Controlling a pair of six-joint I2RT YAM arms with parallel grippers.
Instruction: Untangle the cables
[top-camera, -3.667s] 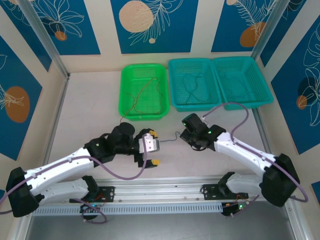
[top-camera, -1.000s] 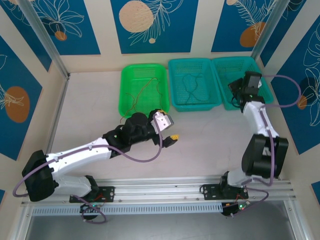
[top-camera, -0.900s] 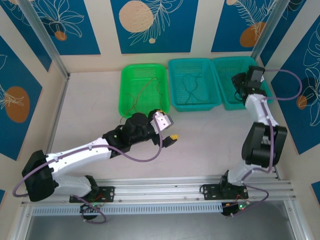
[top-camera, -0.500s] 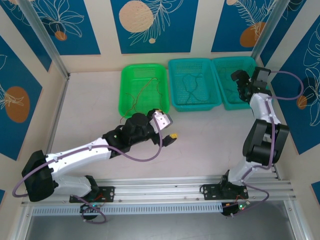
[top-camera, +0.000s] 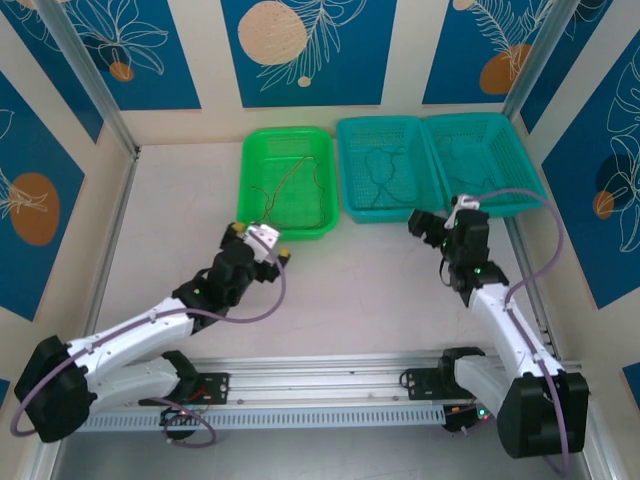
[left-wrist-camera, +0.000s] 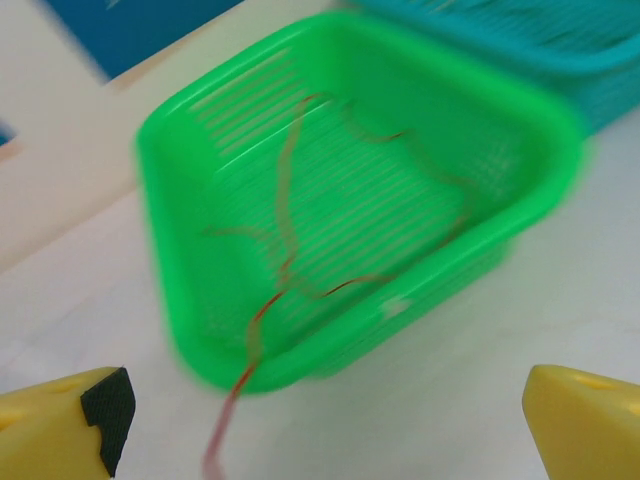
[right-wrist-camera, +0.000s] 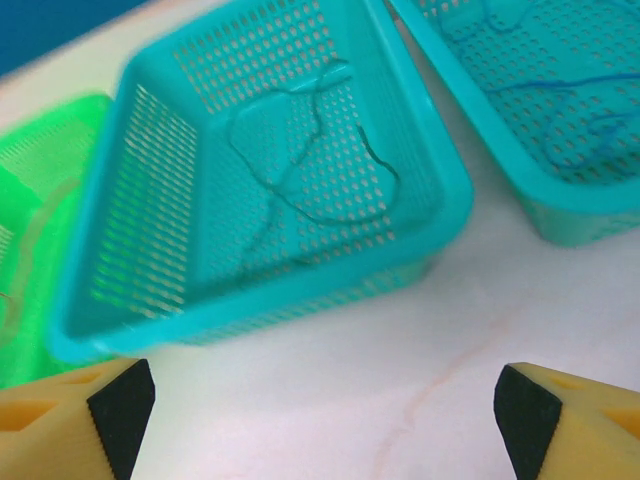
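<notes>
From above, a pale table (top-camera: 170, 220) carries three baskets in a row along its far side: a green basket (top-camera: 243, 190), a middle teal basket (top-camera: 344, 175) and a right teal basket (top-camera: 465, 117). The left gripper (top-camera: 258, 243) hovers just before the green basket's near rim. The right gripper (top-camera: 437, 222) sits just before the near rim of the middle teal basket. In the blurred left wrist view, the left gripper's yellow fingers (left-wrist-camera: 60, 425) stand wide apart with nothing between them. A curly red-brown cable (left-wrist-camera: 283, 230) lies in the green basket, one end seemingly trailing over the near rim onto the table. In the right wrist view, the right gripper's fingers are likewise spread wide and empty. A teal-green cable (right-wrist-camera: 275, 190) lies in the middle teal basket, a blue cable (right-wrist-camera: 560, 83) in the right one.
</notes>
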